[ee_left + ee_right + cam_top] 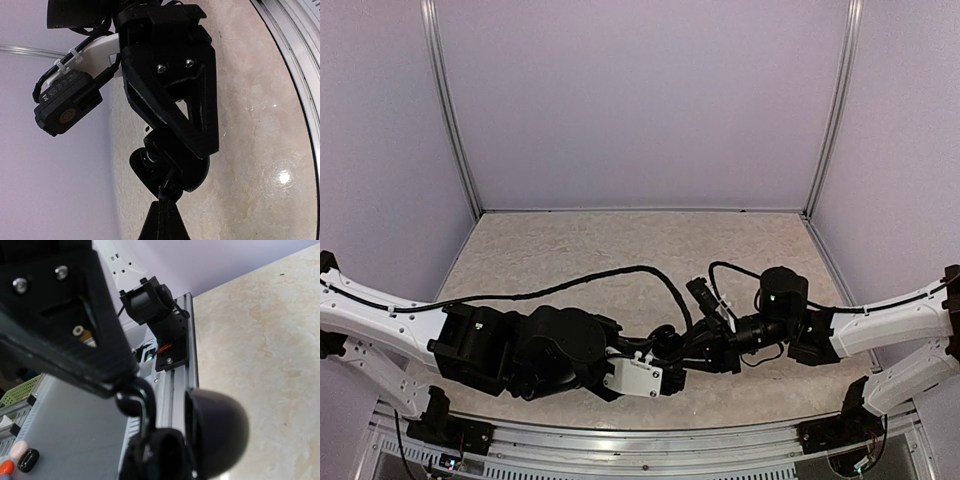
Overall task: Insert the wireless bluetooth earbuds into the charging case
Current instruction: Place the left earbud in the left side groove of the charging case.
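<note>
Both arms meet well above the near middle of the table. My right gripper is shut on the open black charging case; its domed lid stands open to one side. My left gripper is shut, its tips pinching a small glossy black earbud at the case's opening. In the right wrist view the left gripper's finger comes in from the upper left and the earbud hangs just above the case body. The inside of the case is dark and I cannot make out its wells.
The beige marbled tabletop stretches beyond the arms, walled on three sides. The aluminium rail at the near edge carries an arm base. Below the table edge lie small pink, orange and black items. A black cable loops across the table.
</note>
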Robot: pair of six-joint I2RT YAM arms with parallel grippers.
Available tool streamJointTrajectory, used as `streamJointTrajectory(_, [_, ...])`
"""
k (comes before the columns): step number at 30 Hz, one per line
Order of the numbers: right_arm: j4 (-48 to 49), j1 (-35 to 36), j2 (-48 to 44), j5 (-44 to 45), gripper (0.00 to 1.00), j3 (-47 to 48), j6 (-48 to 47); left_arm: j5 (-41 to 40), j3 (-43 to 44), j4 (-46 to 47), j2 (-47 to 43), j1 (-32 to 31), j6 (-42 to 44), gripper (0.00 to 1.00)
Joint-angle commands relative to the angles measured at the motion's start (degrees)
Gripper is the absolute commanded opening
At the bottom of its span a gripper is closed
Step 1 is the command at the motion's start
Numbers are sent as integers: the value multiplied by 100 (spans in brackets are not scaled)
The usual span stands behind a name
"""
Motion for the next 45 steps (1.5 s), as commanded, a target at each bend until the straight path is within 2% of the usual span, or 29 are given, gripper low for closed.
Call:
streamJointTrajectory(1, [207,12,29,-95,0,-67,-107,173,33,-121,-131,-56,-49,0])
streamJointTrajectory(10, [266,105,154,-477,0,52,-285,226,-70,42,-105,-54,103,0])
streamJointTrajectory(22, [334,138,101,-582,0,76,-294,800,-137,54,-157,-93,230,0])
streamJointTrajectory(29, [332,151,87,-760,0,130,-346,714,-194,61,-139,-113,347,0])
streamJointTrajectory(45, [394,154,-55,-668,0,21,-384,369,-364,98,-365,-211,317,23])
